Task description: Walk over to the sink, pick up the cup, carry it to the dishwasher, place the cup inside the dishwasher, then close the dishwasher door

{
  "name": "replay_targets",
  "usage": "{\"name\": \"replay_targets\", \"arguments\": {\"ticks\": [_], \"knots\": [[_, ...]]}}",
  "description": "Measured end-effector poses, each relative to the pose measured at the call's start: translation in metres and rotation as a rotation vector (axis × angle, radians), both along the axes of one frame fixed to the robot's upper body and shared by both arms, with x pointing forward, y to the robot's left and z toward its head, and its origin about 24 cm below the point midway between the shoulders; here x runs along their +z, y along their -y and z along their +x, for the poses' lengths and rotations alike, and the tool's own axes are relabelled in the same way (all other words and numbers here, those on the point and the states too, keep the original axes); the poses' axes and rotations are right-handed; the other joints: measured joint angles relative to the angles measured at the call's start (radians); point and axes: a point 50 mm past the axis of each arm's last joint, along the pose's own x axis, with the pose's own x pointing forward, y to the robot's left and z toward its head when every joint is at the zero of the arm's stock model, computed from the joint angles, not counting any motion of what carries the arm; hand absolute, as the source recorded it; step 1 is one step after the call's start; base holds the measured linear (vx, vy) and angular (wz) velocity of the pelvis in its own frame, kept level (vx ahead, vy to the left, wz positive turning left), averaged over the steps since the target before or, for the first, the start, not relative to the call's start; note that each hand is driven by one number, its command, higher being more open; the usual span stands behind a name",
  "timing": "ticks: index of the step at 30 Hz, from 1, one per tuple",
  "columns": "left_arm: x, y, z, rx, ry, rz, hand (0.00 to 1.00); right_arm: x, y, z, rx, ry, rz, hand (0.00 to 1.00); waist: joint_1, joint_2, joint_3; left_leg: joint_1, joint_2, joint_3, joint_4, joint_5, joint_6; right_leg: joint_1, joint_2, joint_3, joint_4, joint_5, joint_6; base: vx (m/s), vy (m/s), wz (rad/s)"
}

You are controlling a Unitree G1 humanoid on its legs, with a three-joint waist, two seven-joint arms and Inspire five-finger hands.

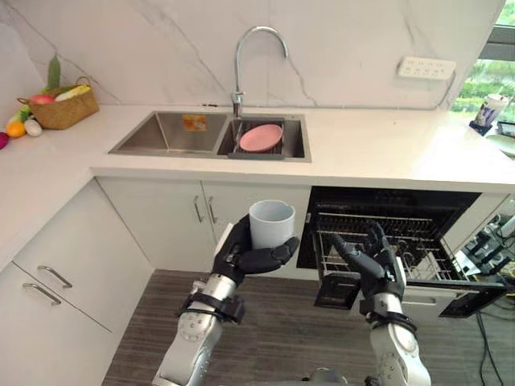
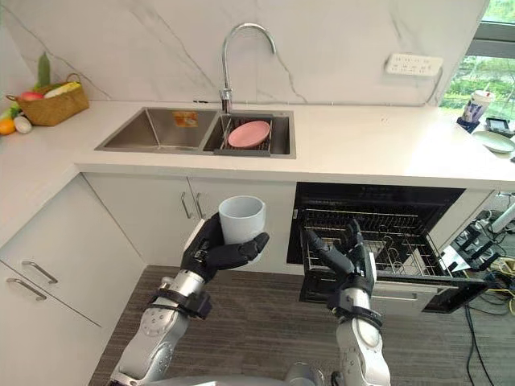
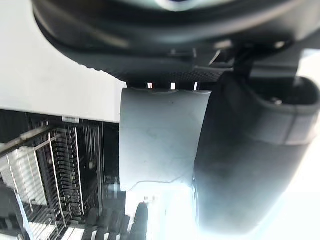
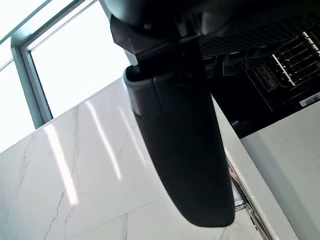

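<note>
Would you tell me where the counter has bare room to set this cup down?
Bare: the counter between the sink and the window corner. Crowded: the left corner around the fruit basket; the sink's right basin holds a pink plate.

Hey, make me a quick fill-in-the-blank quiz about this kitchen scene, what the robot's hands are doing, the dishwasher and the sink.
1. The left hand has its fingers curled round the ____.
2. The dishwasher door is ____, with its rack pulled out.
3. The plate in the sink is ____ in colour.
4. The right hand, fingers straight, holds ____.

Missing words: cup; open; pink; nothing.
</note>
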Motion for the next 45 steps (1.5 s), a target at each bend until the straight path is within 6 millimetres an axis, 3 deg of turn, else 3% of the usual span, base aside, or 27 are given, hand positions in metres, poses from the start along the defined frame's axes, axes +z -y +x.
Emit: {"name": "replay_targets", "arguments": {"ticks": [1, 2, 3, 6, 7, 10, 12, 13, 14, 15, 18, 19, 20, 21, 22, 24, 27, 30, 35, 36, 37, 38, 39, 40, 41, 44, 45], "knots": [[0.0, 0.001, 0.001, -0.004, 0.003, 0.012, 0.0, 0.006, 0.001, 0.002, -0.002, 0.026, -0.013, 1.0, -0.004, 0.008, 0.006, -0.1, 0.039, -0.009, 0.212, 0.04, 0.046, 0.002, 0.01, 0.007, 0.006, -0.01, -0.004, 0.1, -0.02, -0.3], [0.0, 0.001, 0.0, -0.003, 0.003, 0.015, 0.0, 0.01, 0.002, 0.004, 0.003, 0.041, -0.03, 1.0, 0.001, 0.013, 0.009, -0.138, 0.05, -0.023, 0.301, 0.079, 0.062, 0.014, 0.015, 0.023, 0.004, -0.01, -0.007, 0.14, 0.0, -0.51], [-0.001, 0.0, 0.001, 0.005, 0.004, 0.03, 0.0, 0.017, 0.004, 0.008, 0.011, 0.065, -0.07, 1.0, 0.008, 0.022, 0.022, -0.179, 0.056, -0.059, 0.389, 0.083, 0.05, 0.036, 0.019, 0.054, -0.006, -0.008, -0.01, 0.17, 0.039, -0.62], [0.001, -0.001, 0.002, 0.008, 0.025, 0.032, 0.0, 0.025, 0.005, 0.016, -0.012, 0.096, -0.074, 1.0, 0.002, 0.031, 0.014, -0.167, 0.053, -0.107, 0.149, 0.035, 0.049, 0.051, 0.004, 0.125, -0.017, -0.012, 0.005, 0.24, 0.126, -0.77], [0.003, 0.003, 0.002, 0.006, 0.035, 0.019, 0.0, 0.027, 0.009, 0.017, -0.032, 0.105, -0.07, 1.0, 0.001, 0.027, 0.011, -0.16, 0.045, -0.193, -0.041, 0.049, 0.03, 0.042, -0.014, 0.167, -0.018, -0.014, 0.023, 0.21, 0.152, -0.72], [0.004, 0.014, -0.001, -0.025, 0.041, 0.002, 0.0, 0.03, 0.022, 0.017, -0.065, 0.11, -0.1, 1.0, -0.013, 0.036, 0.005, -0.152, 0.028, -0.254, -0.23, 0.103, 0.013, 0.009, -0.067, 0.24, 0.016, -0.045, 0.086, 0.21, 0.31, -0.63], [0.003, 0.023, -0.005, -0.068, 0.039, -0.003, 0.0, 0.027, 0.032, 0.013, -0.103, 0.096, -0.104, 1.0, -0.033, 0.034, -0.016, -0.14, -0.024, -0.226, -0.23, 0.223, -0.074, 0.011, -0.121, 0.28, 0.013, -0.058, 0.147, 0.23, 0.395, -0.37], [0.003, 0.026, -0.006, -0.083, 0.04, -0.001, 0.0, 0.026, 0.034, 0.011, -0.119, 0.095, -0.1, 1.0, -0.037, 0.031, -0.022, -0.144, -0.042, -0.223, -0.22, 0.234, -0.093, 0.018, -0.141, 0.286, 0.002, -0.058, 0.157, 0.27, 0.426, -0.18], [0.002, 0.03, -0.007, -0.11, 0.038, 0.006, 0.0, 0.021, 0.036, 0.005, -0.151, 0.08, -0.082, 1.0, -0.044, 0.009, -0.036, -0.148, -0.094, -0.207, -0.203, 0.211, -0.063, 0.033, -0.192, 0.29, -0.033, -0.051, 0.157, 0.27, 0.428, 0.0], [0.002, 0.032, -0.008, -0.118, 0.039, 0.006, 0.0, 0.018, 0.035, 0.002, -0.164, 0.075, -0.053, 1.0, -0.049, 0.009, -0.044, -0.147, -0.116, -0.197, -0.197, 0.2, -0.046, 0.039, -0.219, 0.285, -0.043, -0.019, 0.151, 0.28, 0.401, -0.17], [0.002, 0.027, -0.005, -0.109, 0.053, 0.058, 0.0, 0.003, 0.019, 0.002, -0.142, 0.028, 0.013, 1.0, -0.02, 0.009, -0.042, -0.083, -0.138, -0.093, -0.212, 0.177, -0.007, -0.004, -0.29, 0.161, 0.003, 0.091, 0.037, 0.25, 0.353, -0.74], [0.003, 0.02, -0.003, -0.09, 0.055, 0.072, 0.0, 0.0, 0.009, 0.004, -0.114, 0.019, 0.033, 1.0, -0.002, 0.013, -0.044, -0.031, -0.131, -0.04, -0.245, 0.168, 0.008, 0.024, -0.298, 0.08, -0.038, 0.137, 0.037, 0.19, 0.256, -1.23], [0.005, 0.017, -0.002, -0.076, 0.062, 0.075, 0.0, 0.0, 0.004, 0.005, -0.094, 0.022, 0.039, 1.0, 0.006, 0.013, -0.044, -0.007, -0.126, -0.019, -0.263, 0.161, 0.02, 0.032, -0.298, 0.04, -0.056, 0.152, 0.038, 0.14, 0.216, -1.2], [0.009, 0.008, 0.002, -0.044, 0.081, 0.083, 0.0, -0.001, -0.007, 0.009, -0.046, 0.034, 0.058, 1.0, 0.006, 0.005, -0.043, 0.014, -0.119, 0.019, -0.287, 0.153, 0.032, 0.025, -0.289, -0.029, -0.051, 0.146, 0.067, 0.13, 0.2, -0.93], [0.011, 0.001, 0.005, -0.011, 0.09, 0.092, 0.0, -0.001, -0.012, 0.01, -0.02, 0.044, 0.07, 1.0, 0.004, 0.002, -0.046, 0.016, -0.106, 0.042, -0.298, 0.151, 0.035, 0.012, -0.246, -0.074, -0.048, 0.128, 0.095, 0.07, 0.128, -0.79], [0.011, -0.008, 0.008, 0.034, 0.09, 0.102, 0.0, -0.001, -0.014, 0.01, -0.006, 0.045, 0.069, 1.0, 0.007, 0.002, -0.045, 0.02, -0.097, 0.079, -0.313, 0.151, 0.036, 0.009, -0.183, -0.138, -0.104, 0.119, 0.1, 0.04, 0.069, -0.65], [0.011, -0.011, 0.009, 0.069, 0.09, 0.106, 0.0, -0.002, -0.013, 0.01, 0.007, 0.021, 0.04, 1.0, 0.002, 0.006, -0.032, 0.025, -0.093, 0.11, -0.327, 0.148, 0.033, 0.021, -0.141, -0.118, -0.185, 0.157, 0.101, 0.02, 0.044, -0.44], [0.01, -0.005, 0.007, 0.061, 0.08, 0.095, 0.0, -0.002, -0.008, 0.009, 0.008, 0.013, 0.024, 1.0, -0.014, -0.005, -0.022, 0.029, -0.092, 0.112, -0.325, 0.142, 0.026, 0.02, -0.141, -0.103, -0.177, 0.156, 0.099, -0.03, 0.01, -0.13], [0.01, 0.005, 0.004, 0.053, 0.098, 0.095, 0.0, 0.01, -0.008, 0.011, 0.025, 0.065, 0.013, 1.0, -0.028, 0.016, -0.012, -0.071, -0.048, 0.067, -0.153, 0.053, 0.021, -0.027, -0.137, -0.091, -0.08, 0.084, 0.089, -0.05, -0.029, 0.18], [0.009, 0.006, 0.003, 0.055, 0.093, 0.094, 0.0, 0.012, -0.008, 0.011, 0.028, 0.074, 0.011, 1.0, -0.024, 0.014, -0.013, -0.076, -0.037, 0.062, -0.121, 0.055, 0.013, -0.032, -0.102, -0.06, -0.058, 0.045, 0.053, 0.0, -0.133, 0.55], [0.008, 0.007, 0.003, 0.054, 0.091, 0.093, 0.0, 0.014, -0.006, 0.013, 0.033, 0.087, 0.003, 1.0, -0.028, 0.026, -0.005, -0.153, 0.005, 0.062, 0.047, 0.049, 0.011, -0.031, -0.091, -0.054, -0.047, 0.023, 0.064, 0.0, -0.124, 0.44], [0.007, 0.007, 0.002, 0.055, 0.082, 0.093, 0.0, 0.014, -0.005, 0.013, 0.039, 0.086, -0.006, 1.0, -0.021, 0.039, 0.001, -0.185, 0.035, 0.06, 0.137, 0.057, 0.018, -0.018, -0.083, -0.056, -0.046, 0.015, 0.062, 0.01, -0.135, 0.12], [0.001, 0.004, -0.002, 0.073, 0.053, 0.092, 0.0, 0.015, -0.004, 0.013, 0.059, 0.09, -0.018, 1.0, -0.008, 0.072, 0.01, -0.236, 0.079, 0.024, 0.288, 0.101, 0.029, 0.017, -0.053, -0.047, -0.054, 0.005, 0.054, 0.06, -0.103, -0.3], [-0.006, 0.001, -0.007, 0.089, 0.021, 0.098, 0.0, 0.015, -0.004, 0.012, 0.065, 0.089, -0.019, 1.0, -0.005, 0.074, 0.015, -0.271, 0.096, -0.007, 0.383, 0.157, 0.026, 0.053, -0.042, -0.033, -0.077, 0.005, 0.047, 0.09, -0.107, -0.44], [-0.009, 0.0, -0.008, 0.093, 0.008, 0.1, 0.0, 0.015, -0.003, 0.012, 0.065, 0.089, -0.02, 1.0, -0.002, 0.075, 0.012, -0.269, 0.092, -0.013, 0.375, 0.156, 0.024, 0.063, -0.042, -0.022, -0.085, 0.006, 0.047, 0.13, -0.066, -0.54], [-0.011, 0.003, -0.01, 0.079, 0.006, 0.086, 0.0, 0.023, 0.001, 0.013, 0.061, 0.121, -0.04, 1.0, 0.001, 0.07, 0.008, -0.247, 0.02, -0.055, 0.058, 0.117, 0.038, 0.063, -0.071, 0.043, -0.116, 0.016, 0.05, 0.16, 0.007, -0.6], [-0.01, 0.008, -0.01, 0.071, 0.008, 0.071, 0.0, 0.023, 0.003, 0.013, 0.062, 0.118, -0.049, 1.0, 0.001, 0.068, 0.008, -0.221, -0.01, -0.097, -0.11, 0.136, 0.013, 0.062, -0.08, 0.067, -0.13, 0.025, 0.065, 0.19, 0.094, -0.68]]}}
